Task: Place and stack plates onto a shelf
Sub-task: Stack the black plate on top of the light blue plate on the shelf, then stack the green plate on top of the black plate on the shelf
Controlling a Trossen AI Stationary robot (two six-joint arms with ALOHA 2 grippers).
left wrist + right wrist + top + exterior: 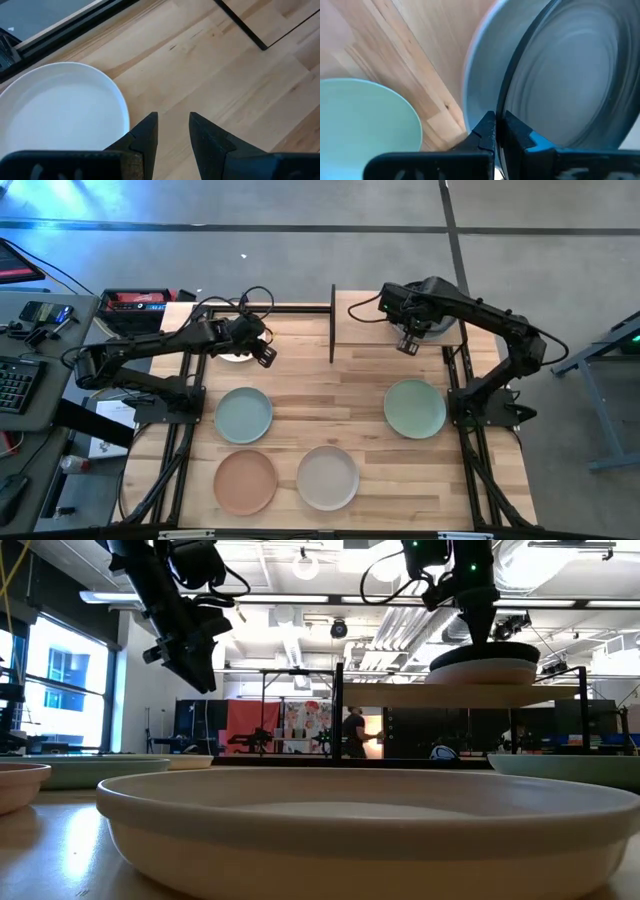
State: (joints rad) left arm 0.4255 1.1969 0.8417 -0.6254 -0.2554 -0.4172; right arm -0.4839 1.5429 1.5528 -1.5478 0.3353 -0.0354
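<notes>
My right gripper [407,343] is over the right half of the light-wood shelf [365,320], shut on a black plate [570,75]. That plate lies on a pale grey plate [482,75] on the shelf board [460,695]. My left gripper [173,116] is open and raised above the table's far left part, beside a white plate [60,115] that lies flat on the tabletop. Blue-green [243,415], mint green [415,408], peach [245,482] and beige [327,477] plates lie flat on the table nearer the front. My right gripper pinches the black plate's rim [506,107] between its two fingers, coming from above and pointing down. The plate lies about level on the pale grey plate [480,671] on the shelf, as the low view shows.
The shelf's thin black post [332,325] stands at its left end, and the shelf's left half is bare wood. Black frame rails run along both sides of the table. A desk with a keyboard [15,385] stands left of the table. A person [352,733] is far behind.
</notes>
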